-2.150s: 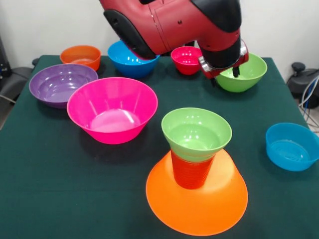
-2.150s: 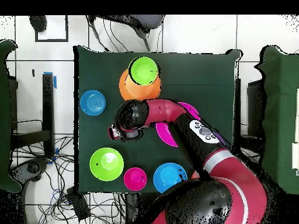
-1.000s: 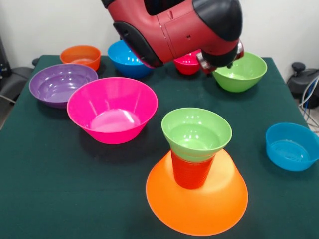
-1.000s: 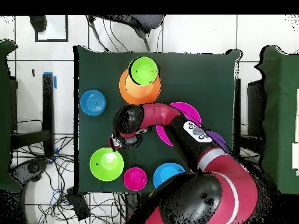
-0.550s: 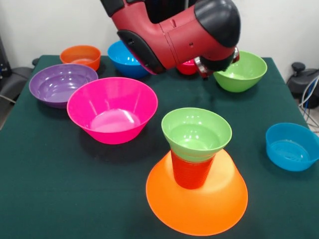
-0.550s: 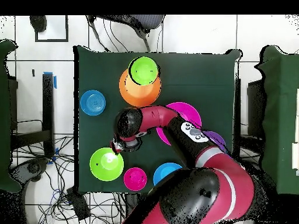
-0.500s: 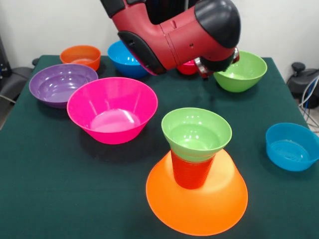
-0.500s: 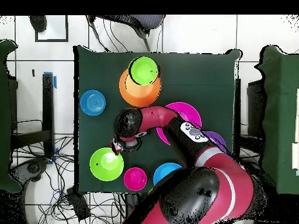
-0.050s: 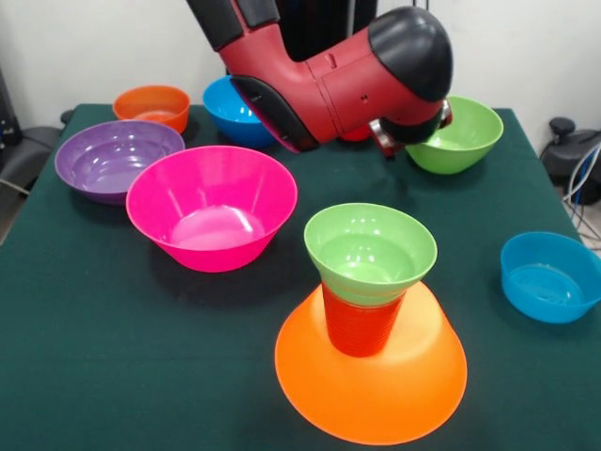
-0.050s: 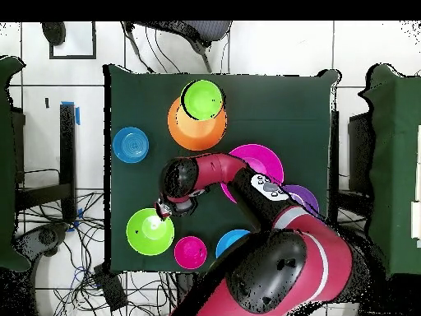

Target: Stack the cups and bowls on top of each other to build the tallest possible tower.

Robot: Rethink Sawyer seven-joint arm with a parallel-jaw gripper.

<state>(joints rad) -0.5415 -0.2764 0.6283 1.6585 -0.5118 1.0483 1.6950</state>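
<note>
Pincer (image 9: 390,148): we find it mostly hidden under the red and black arm's (image 9: 329,80) wrist, at the rim of the mid green bowl; we cannot tell whether it is spread or pressed together. In the overhead view it (image 10: 163,211) sits at that bowl's edge.

Mid green bowl (image 9: 457,136): glossy round plastic, upright on the dark green worktop (image 9: 113,348), just beside the pincer.

Small red bowl (image 9: 355,134): we see only a sliver behind the arm; the overhead view shows it (image 10: 190,252) whole, next to the green one (image 10: 150,231).

Large blue bowl (image 9: 235,110): upright, partly covered by the arm.

Small orange bowl (image 9: 152,105): upright, at a worktop corner.

Purple bowl (image 9: 115,158): upright, near the pink one.

Large pink bowl (image 9: 212,207): upright, the widest upright piece we list.

Tower (image 9: 369,319): well apart from the pincer. Base is the largest orange bowl (image 9: 376,385), rim downward; on it stands the orange-red ribbed plastic tumbler (image 9: 362,324); a small green bowl (image 9: 370,249) rests upright on top.

Small blue bowl (image 9: 548,276): upright, alone beside the tower.
</note>
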